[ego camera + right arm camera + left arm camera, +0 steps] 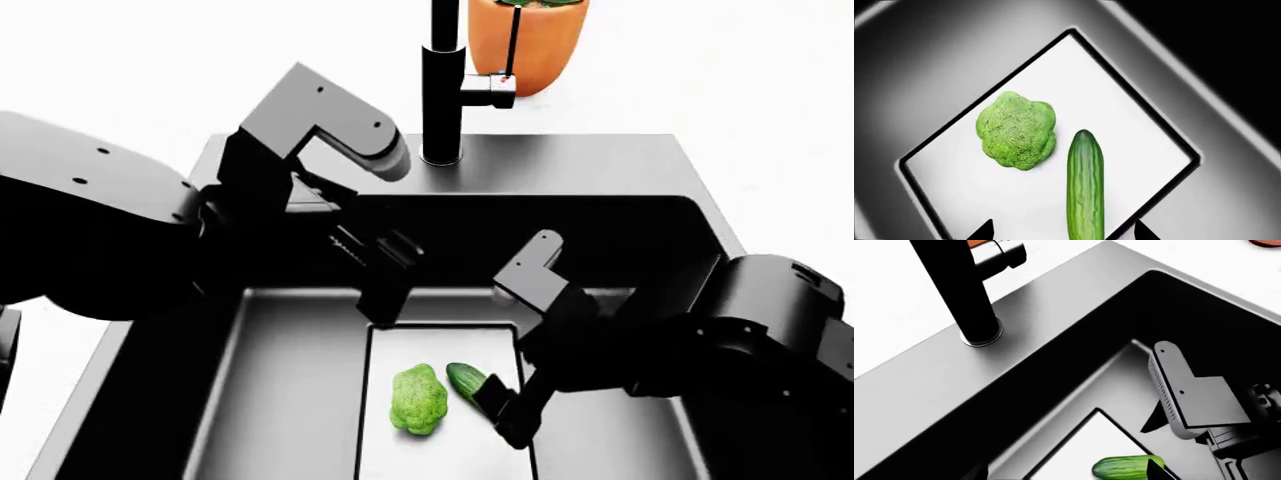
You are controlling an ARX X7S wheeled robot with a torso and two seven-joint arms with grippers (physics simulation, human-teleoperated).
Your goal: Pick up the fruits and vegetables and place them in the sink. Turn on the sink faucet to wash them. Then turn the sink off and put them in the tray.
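Note:
The light-green broccoli and the dark-green cucumber lie side by side on the pale drain panel at the bottom of the black sink. My right gripper hangs low in the basin, open, with its fingertips either side of the cucumber's near end; the broccoli lies just beside it. My left gripper is open and empty above the panel's far edge. In its wrist view the left gripper shows the cucumber and the faucet. The black faucet stands on the back rim.
An orange plant pot stands behind the faucet on the white counter. The faucet's lever points right. My right forearm reaches into the basin from the right. A reddish-brown sliver shows at a frame corner; the rest of it is out of view.

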